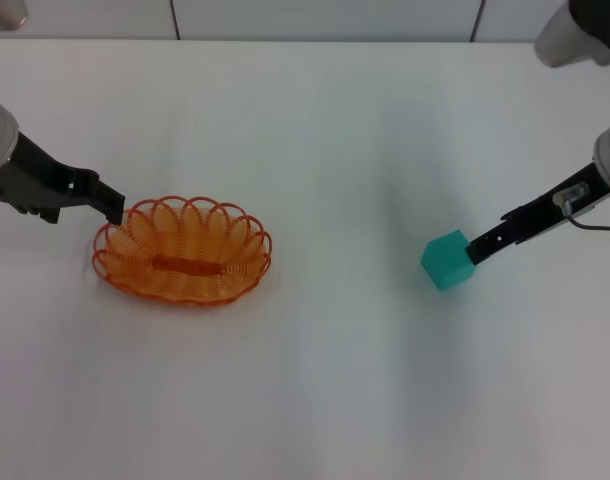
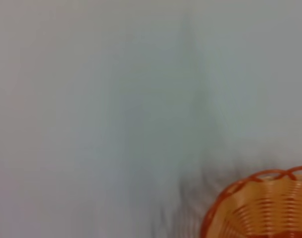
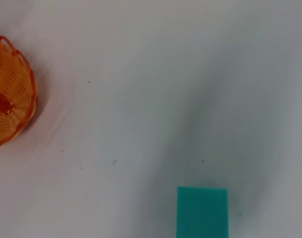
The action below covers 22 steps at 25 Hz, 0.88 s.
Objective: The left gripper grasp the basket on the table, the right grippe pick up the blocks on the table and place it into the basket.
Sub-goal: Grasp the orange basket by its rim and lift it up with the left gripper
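The orange wire basket [image 1: 182, 250] sits on the white table [image 1: 315, 380], left of centre. My left gripper [image 1: 113, 208] reaches in from the left, and its tip is at the basket's left rim. In the left wrist view a part of the basket [image 2: 262, 208] shows close by. The teal-green block [image 1: 448, 260] lies on the table at the right. My right gripper [image 1: 476, 249] comes in from the right, and its tip is in the air above the block's upper right side. The right wrist view shows the block [image 3: 202, 212] close at hand and the basket [image 3: 11, 96] farther off.
A white wall with dark seams runs along the table's far edge. Part of my right arm's silver-white joint [image 1: 575, 30] hangs over the far right corner. Bare table lies between the basket and the block.
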Each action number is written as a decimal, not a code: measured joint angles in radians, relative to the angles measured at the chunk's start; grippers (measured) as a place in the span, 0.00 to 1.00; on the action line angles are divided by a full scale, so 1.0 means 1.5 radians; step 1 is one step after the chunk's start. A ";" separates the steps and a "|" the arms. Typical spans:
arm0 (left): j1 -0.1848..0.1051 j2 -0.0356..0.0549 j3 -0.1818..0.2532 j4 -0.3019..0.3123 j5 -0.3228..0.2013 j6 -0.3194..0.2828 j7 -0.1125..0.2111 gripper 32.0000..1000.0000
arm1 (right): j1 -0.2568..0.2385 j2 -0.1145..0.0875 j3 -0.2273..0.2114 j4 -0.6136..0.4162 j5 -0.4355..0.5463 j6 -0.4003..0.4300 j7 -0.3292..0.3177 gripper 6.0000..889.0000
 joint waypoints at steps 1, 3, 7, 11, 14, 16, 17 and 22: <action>-0.003 0.0003 -0.001 -0.009 0.005 0.008 0.003 0.84 | 0.000 0.001 0.000 0.000 0.000 -0.001 -0.001 0.99; -0.010 0.0007 -0.004 -0.034 0.014 0.027 0.010 0.84 | 0.000 0.003 0.000 0.001 0.000 -0.004 -0.004 0.99; -0.022 0.0007 -0.006 -0.080 0.022 0.059 0.019 0.84 | -0.001 0.005 0.000 0.002 0.001 -0.006 -0.010 0.99; -0.028 0.0002 -0.006 -0.111 0.023 0.088 0.025 0.84 | 0.001 0.006 0.005 0.015 0.001 -0.007 -0.015 0.99; -0.031 -0.0010 -0.006 -0.129 0.023 0.103 0.028 0.84 | 0.002 0.006 0.007 0.023 0.002 -0.009 -0.019 0.99; -0.038 -0.0012 -0.006 -0.165 0.023 0.127 0.033 0.84 | 0.003 0.006 0.007 0.026 0.002 -0.013 -0.021 0.99; -0.039 -0.0011 -0.006 -0.175 0.023 0.134 0.034 0.84 | 0.003 0.006 0.007 0.027 0.002 -0.014 -0.021 0.99; -0.043 -0.0008 -0.006 -0.212 0.022 0.168 0.042 0.84 | 0.003 0.007 0.007 0.028 0.003 -0.016 -0.023 0.99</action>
